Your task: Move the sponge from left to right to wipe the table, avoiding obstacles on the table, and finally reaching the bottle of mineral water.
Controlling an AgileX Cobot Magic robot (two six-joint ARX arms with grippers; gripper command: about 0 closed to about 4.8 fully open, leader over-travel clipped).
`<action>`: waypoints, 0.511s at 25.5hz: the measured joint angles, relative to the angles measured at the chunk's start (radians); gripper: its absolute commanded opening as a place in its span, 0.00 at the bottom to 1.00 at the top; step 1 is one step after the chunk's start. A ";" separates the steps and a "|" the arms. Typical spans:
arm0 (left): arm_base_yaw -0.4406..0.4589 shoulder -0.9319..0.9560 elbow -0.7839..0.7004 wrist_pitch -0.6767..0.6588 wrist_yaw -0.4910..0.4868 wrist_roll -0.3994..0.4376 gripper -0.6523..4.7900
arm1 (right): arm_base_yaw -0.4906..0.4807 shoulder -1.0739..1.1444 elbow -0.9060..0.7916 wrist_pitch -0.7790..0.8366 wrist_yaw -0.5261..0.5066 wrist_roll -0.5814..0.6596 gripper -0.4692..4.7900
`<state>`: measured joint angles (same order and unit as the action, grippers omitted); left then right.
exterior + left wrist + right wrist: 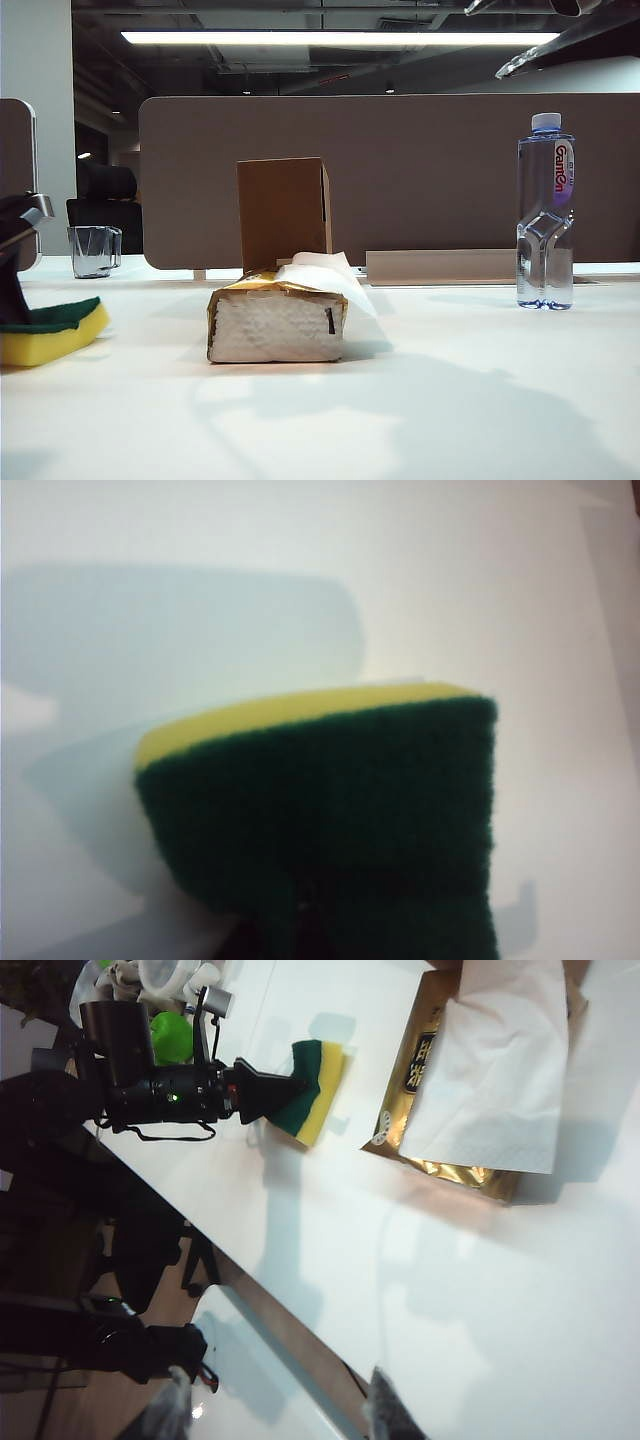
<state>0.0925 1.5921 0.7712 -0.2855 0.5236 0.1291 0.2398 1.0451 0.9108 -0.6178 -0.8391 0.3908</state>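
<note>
The rectangular yellow foam sponge with a dark green scouring layer (52,330) is seen at the far left edge of the broad white table (400,400), well apart from the gold-edged soft pack of white tissues (278,318) and to its left. It is held clenched in the left gripper (262,1095), whose dark jaws close on the green layer — the yellow foam faces down and seems tilted, with one edge raised.

Behind the tissue pack, touching or just beside it, stands the taller plain brown cardboard box (283,210). The tall clear plastic bottle of mineral water with a white cap (545,225) stands far to the right of the pack.

The right gripper (280,1410) hangs above the table on the near side of the pack, its fingers apart and holding nothing.

The sponge is judged light, soft and easily squeezed, not slippery. The stiffer green layer is probably the best place for a hold, so that the foam can be pressed flat.
</note>
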 measured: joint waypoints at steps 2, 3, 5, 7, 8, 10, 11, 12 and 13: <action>-0.001 -0.032 -0.027 -0.012 0.000 -0.009 0.11 | 0.000 0.000 0.000 -0.002 -0.010 0.000 0.53; -0.002 -0.052 -0.043 -0.019 0.000 -0.011 0.11 | 0.000 0.000 0.000 -0.002 -0.015 0.000 0.53; -0.002 -0.088 -0.069 -0.032 0.000 -0.013 0.11 | 0.000 0.000 0.000 -0.010 -0.019 -0.006 0.53; -0.002 -0.135 -0.098 -0.054 -0.001 -0.014 0.11 | 0.000 -0.002 0.000 -0.033 -0.019 -0.020 0.53; -0.003 -0.177 -0.126 -0.063 -0.001 -0.017 0.11 | 0.000 -0.006 0.000 -0.047 -0.020 -0.025 0.53; -0.003 -0.237 -0.169 -0.072 -0.001 -0.039 0.11 | 0.000 -0.018 0.000 -0.053 -0.021 -0.030 0.53; -0.003 -0.270 -0.197 -0.072 -0.002 -0.055 0.11 | 0.000 -0.025 0.000 -0.053 -0.021 -0.031 0.53; -0.003 -0.288 -0.212 -0.075 -0.002 -0.060 0.11 | 0.000 -0.027 0.000 -0.053 -0.021 -0.032 0.53; -0.003 -0.307 -0.229 -0.079 -0.002 -0.064 0.11 | 0.000 -0.031 0.000 -0.053 -0.021 -0.032 0.53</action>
<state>0.0898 1.2854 0.5419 -0.3641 0.5217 0.0647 0.2398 1.0142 0.9112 -0.6712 -0.8600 0.3584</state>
